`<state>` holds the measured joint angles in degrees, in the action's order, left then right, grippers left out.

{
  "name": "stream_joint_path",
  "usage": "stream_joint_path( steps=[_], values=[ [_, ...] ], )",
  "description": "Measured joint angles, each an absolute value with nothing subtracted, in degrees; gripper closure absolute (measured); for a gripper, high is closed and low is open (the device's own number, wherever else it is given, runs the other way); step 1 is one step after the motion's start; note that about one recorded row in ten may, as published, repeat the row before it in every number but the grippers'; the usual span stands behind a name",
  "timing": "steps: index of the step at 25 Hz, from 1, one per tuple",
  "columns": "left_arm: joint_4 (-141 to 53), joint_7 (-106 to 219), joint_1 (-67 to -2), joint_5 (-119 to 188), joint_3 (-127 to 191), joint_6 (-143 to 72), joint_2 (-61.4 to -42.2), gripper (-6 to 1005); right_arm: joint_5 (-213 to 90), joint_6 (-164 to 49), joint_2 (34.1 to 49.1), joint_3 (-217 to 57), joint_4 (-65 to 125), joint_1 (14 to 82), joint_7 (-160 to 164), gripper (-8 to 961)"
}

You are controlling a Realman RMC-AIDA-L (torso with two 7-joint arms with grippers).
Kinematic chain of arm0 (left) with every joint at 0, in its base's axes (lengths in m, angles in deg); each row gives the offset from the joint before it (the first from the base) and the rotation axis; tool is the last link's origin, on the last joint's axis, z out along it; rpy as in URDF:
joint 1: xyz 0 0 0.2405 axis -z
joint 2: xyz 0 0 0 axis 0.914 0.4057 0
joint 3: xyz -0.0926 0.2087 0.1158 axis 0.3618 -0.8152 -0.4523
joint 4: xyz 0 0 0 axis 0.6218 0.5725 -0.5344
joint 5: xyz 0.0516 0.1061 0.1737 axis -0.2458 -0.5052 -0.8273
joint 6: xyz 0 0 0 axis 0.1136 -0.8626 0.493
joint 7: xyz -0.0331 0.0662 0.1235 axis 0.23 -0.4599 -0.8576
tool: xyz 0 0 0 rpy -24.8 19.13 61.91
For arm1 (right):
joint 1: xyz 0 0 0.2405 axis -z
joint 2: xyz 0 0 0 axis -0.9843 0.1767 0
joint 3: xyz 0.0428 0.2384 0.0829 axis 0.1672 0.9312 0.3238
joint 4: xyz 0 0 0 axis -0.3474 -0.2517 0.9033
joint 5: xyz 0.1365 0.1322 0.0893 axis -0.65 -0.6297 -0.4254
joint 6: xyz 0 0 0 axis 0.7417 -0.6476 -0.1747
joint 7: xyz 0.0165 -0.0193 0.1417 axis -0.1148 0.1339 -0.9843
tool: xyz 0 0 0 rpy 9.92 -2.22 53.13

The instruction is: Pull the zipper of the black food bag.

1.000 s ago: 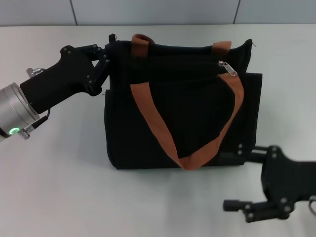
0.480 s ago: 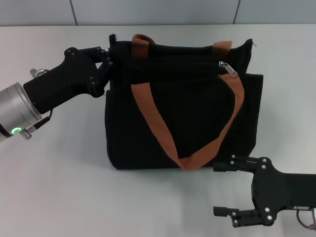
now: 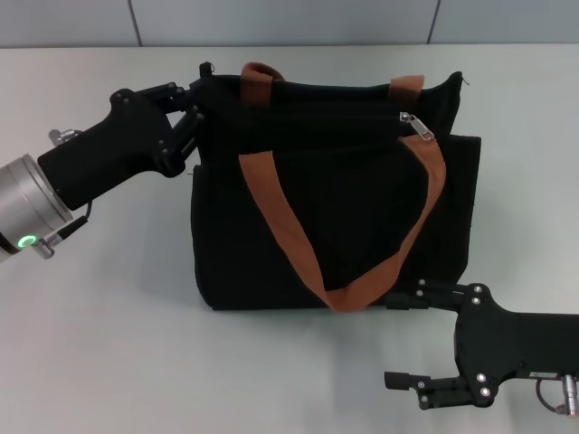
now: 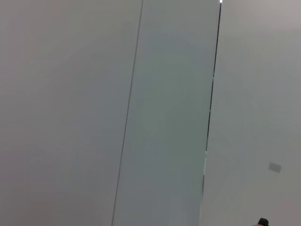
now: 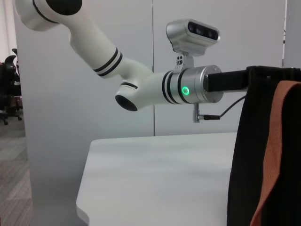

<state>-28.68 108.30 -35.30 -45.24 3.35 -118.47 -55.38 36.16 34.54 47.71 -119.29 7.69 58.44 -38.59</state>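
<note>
The bag [image 3: 330, 194] stands on the table [image 3: 109, 298], its long axis running across in front of me, zippered top edge on its far side. The zipper [image 3: 416, 126] sits near the bag's right end, just above where the orange handle [image 3: 298, 244] meets the top; its silver tab hangs toward me and to the right, and the zipper line runs from it leftward along the top.

My left gripper [image 3: 194, 113] is at the bag's upper left corner, pressed against the fabric; its fingers have closed on it. My right gripper [image 3: 403, 339] is at the bag's near right corner, low by the base, fingers spread wide and holding nothing.

I judge the bag soft and light: the cloth would likely sag and follow a pull unless the left end is pinned. The tab is tiny, hard and probably slick, so I would pinch it flat across its faces, near the slider, and draw along the zipper line.
</note>
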Motion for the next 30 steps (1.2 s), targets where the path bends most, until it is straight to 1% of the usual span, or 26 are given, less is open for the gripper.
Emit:
stream_joint_path(
  steps=[1, 11, 13, 15, 16, 17, 18, 20, 22, 23, 24, 25, 27, 28, 29, 30],
  values=[
    [-28.6, 108.7, -35.1, -45.5, 2.7, -118.2, -55.31, 891, 36.2, 34.6, 47.72, -119.3, 7.7, 58.4, -38.6, 144],
    [-28.3, 109.1, -35.2, -45.6, 2.4, -118.1, -55.13, 700, 36.2, 34.6, 47.72, -119.2, 7.7, 58.1, -38.7, 144],
    [-25.5, 111.2, -36.1, -45.6, 0.5, -118.2, -54.88, 662, 36.2, 34.6, 47.72, -119.2, 7.7, 58.1, -38.7, 144],
    [-25.5, 111.2, -36.1, -45.6, 0.5, -118.2, -54.88, 557, 36.2, 34.6, 47.72, -119.2, 7.7, 58.1, -38.7, 144],
    [-21.6, 114.4, -37.5, -45.7, -2.4, -118.3, -54.29, 505, 36.2, 34.6, 47.72, -119.2, 7.7, 58.1, -38.7, 144],
    [-14.5, 121.8, -40.4, -45.7, -7.7, -119.2, -51.43, 453, 36.2, 34.6, 47.72, -119.2, 7.7, 58.1, -38.8, 144],
    [-13.4, 123.6, -40.9, -45.7, -8.5, -119.7, -50.52, 375, 36.2, 34.6, 47.72, -119.2, 7.7, 58.1, -38.8, 144],
    [-11.3, 129.0, -41.9, -45.6, -9.6, -123.0, -47.50, 220, 36.2, 34.6, 47.72, -119.2, 7.6, 58.2, -38.8, 144],
    [-11.5, 131.4, -42.1, -45.3, -7.9, -127.0, -46.12, 207, 36.2, 34.6, 47.72, -119.1, 7.6, 58.2, -38.8, 144],
    [-11.9, 131.8, -42.2, -45.2, -6.0, -129.7, -45.74, 200, 36.2, 34.6, 47.72, -119.0, 7.6, 58.3, -38.8, 144],
    [-12.6, 131.6, -42.3, -45.3, -3.7, -134.1, -45.97, 193, 36.2, 34.5, 47.72, -118.9, 7.7, 58.3, -38.7, 144],
    [-12.6, 131.6, -42.3, -45.3, -3.7, -134.1, -45.97, 187, 36.2, 34.5, 47.72, -118.9, 7.7, 58.3, -38.7, 144],
    [-13.5, 129.5, -42.3, -45.3, -3.6, -137.8, -47.46, 180, 36.2, 34.5, 47.74, -118.8, 7.7, 58.3, -38.5, 144],
    [-13.5, 129.5, -42.3, -45.3, -3.6, -137.8, -47.46, 180, 36.2, 34.5, 47.76, -118.8, 7.7, 58.3, -38.5, 144],
    [-14.6, 123.3, -42.3, -45.5, -6.9, -139.6, -50.38, 180, 36.2, 34.5, 47.78, -118.8, 7.7, 58.4, -38.4, 144],
    [-14.6, 123.3, -42.3, -45.5, -6.9, -139.6, -50.38, 180, 36.2, 34.5, 47.78, -118.8, 7.7, 58.4, -38.4, 144]
  ],
)
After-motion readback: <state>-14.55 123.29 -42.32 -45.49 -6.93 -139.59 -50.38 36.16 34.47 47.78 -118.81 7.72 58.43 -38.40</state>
